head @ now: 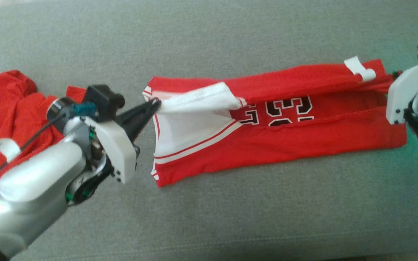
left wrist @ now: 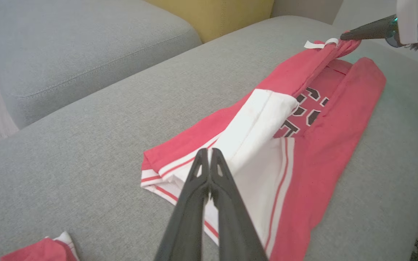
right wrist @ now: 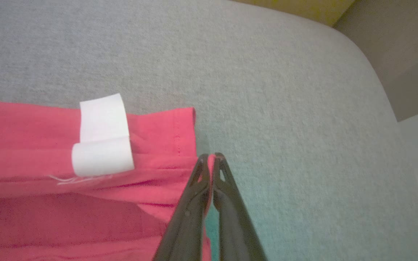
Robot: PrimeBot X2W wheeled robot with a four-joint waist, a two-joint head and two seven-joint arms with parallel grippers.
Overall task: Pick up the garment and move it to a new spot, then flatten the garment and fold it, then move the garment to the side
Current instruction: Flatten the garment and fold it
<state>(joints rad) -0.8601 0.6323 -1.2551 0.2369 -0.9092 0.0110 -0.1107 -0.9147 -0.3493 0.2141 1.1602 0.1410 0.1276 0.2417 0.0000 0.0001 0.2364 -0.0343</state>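
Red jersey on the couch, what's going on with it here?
The robot is mid-fold. The jersey lies lengthwise on the grey cushion, its far long edge folded inward. The left gripper is shut on that edge's white-trimmed end, the right gripper on its hem end near a white tag. Another red garment lies crumpled to the left.

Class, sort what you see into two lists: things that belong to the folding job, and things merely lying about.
In the job:
red basketball jersey, spread on the grey sofa seat
left gripper, shut on its white-trimmed end
right gripper, shut on its red hem

Lying about:
crumpled red garment beside the left arm
yellow cushion beyond the seat
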